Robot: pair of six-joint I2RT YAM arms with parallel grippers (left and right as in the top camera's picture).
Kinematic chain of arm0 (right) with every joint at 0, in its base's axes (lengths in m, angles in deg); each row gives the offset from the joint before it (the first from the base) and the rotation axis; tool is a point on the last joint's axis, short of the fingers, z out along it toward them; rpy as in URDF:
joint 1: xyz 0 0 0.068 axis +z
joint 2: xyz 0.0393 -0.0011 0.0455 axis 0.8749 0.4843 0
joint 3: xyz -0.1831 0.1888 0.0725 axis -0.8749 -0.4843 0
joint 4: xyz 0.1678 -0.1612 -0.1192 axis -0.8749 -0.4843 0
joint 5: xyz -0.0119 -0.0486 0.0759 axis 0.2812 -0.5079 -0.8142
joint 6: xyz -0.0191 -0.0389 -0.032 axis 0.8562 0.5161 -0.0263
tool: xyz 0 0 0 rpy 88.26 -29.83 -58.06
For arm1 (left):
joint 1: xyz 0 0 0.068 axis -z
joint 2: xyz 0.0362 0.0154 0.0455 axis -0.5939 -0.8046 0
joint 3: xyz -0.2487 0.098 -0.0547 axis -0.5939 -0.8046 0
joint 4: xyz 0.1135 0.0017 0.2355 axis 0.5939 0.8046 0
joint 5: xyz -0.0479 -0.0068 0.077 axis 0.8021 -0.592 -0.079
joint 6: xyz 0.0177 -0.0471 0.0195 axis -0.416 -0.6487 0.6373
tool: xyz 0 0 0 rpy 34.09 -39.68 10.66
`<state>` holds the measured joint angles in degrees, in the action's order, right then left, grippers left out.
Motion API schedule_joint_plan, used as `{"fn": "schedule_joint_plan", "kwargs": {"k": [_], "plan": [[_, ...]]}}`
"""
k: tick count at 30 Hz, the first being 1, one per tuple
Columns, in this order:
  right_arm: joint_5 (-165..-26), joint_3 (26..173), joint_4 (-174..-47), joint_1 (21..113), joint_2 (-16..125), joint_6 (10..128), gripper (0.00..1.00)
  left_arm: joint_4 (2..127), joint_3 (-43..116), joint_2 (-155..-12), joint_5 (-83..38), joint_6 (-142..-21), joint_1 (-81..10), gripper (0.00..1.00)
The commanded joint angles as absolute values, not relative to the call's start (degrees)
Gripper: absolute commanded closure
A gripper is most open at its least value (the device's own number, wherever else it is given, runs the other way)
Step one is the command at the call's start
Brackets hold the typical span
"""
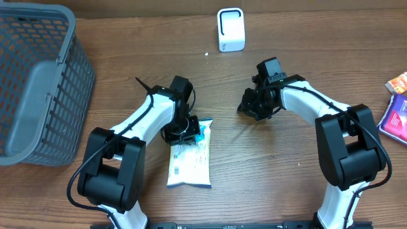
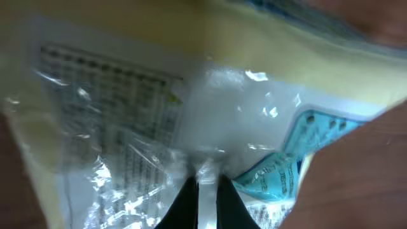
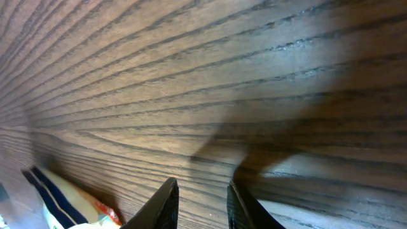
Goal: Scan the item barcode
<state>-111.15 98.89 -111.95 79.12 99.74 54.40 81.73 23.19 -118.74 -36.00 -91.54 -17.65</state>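
The item is a flat white and light-blue plastic packet point(image 1: 191, 160) lying on the wooden table, its long side running toward the front edge. My left gripper point(image 1: 184, 130) is at its far end and shut on the clear crinkled edge of the packet point(image 2: 210, 108), which is pinched between the two dark fingers point(image 2: 205, 181). Printed text shows on the film, but no barcode is readable. The white scanner point(image 1: 231, 29) stands upright at the back centre. My right gripper point(image 1: 249, 108) hovers low over bare wood, its fingers point(image 3: 202, 191) slightly apart with nothing between them.
A grey mesh basket point(image 1: 38, 83) fills the back left corner. Colourful packets point(image 1: 397, 108) lie at the right edge. In the right wrist view a yellow, blue-striped packet corner point(image 3: 63, 203) shows at the bottom left.
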Motion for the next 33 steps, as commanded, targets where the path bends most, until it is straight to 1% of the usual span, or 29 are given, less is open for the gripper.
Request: {"fn": "schedule_joint_plan", "kwargs": {"k": [1, 8, 10, 12, 13, 14, 15, 18, 21, 22, 25, 28, 33], "plan": [[-111.44, 100.22, -111.84, 79.16, 99.92, 54.86, 0.73, 75.52, 21.88, -119.51, -44.85, -92.04, -17.75, 0.96], [-111.50, 100.20, -112.15, 79.19, 99.92, 54.86, 0.73, 61.01, 21.97, -119.51, -47.80, -91.43, -17.82, 0.95], [-112.09, 100.20, -112.41, 79.19, 99.92, 54.95, 0.73, 59.37, 22.67, -119.51, -48.37, -91.41, -18.08, 0.92], [-114.61, 100.27, -112.50, 79.19, 99.92, 56.98, 0.75, 59.63, 24.68, -119.48, -48.37, -90.92, -18.78, 0.92], [-116.38, 100.44, -112.57, 79.16, 99.90, 58.33, 0.78, 60.86, 26.25, -119.42, -48.37, -90.38, -19.20, 0.94], [-117.95, 100.68, -112.83, 79.16, 99.74, 59.32, 0.84, 63.50, 28.70, -119.40, -48.39, -90.03, -19.72, 0.96], [-118.58, 101.01, -113.48, 79.16, 99.59, 59.36, 0.85, 66.58, 31.26, -119.40, -48.37, -90.03, -20.25, 0.96], [-118.39, 101.82, -115.28, 79.16, 98.63, 59.38, 0.85, 79.57, 40.59, -119.40, -47.19, -90.09, -21.82, 0.96], [-118.37, 101.86, -115.32, 79.16, 98.06, 59.38, 0.79, 94.25, 48.48, -119.42, -42.84, -89.96, -22.56, 0.96], [-118.34, 101.86, -115.28, 79.16, 98.06, 59.38, 0.78, 98.49, 49.79, -119.42, -40.37, -89.00, -22.54, 0.96], [-116.60, 101.86, -115.25, 79.16, 98.06, 59.34, 0.77, 105.86, 48.70, -119.44, -35.69, -86.44, -21.23, 0.96], [-115.37, 101.86, -115.28, 79.16, 98.06, 59.34, 0.76, 108.11, 43.50, -119.44, -35.56, -86.44, -18.43, 0.96], [-115.28, 101.86, -115.34, 79.16, 98.06, 59.36, 0.75, 102.06, 33.16, -119.46, -35.65, -87.82, -14.45, 0.96]]}}
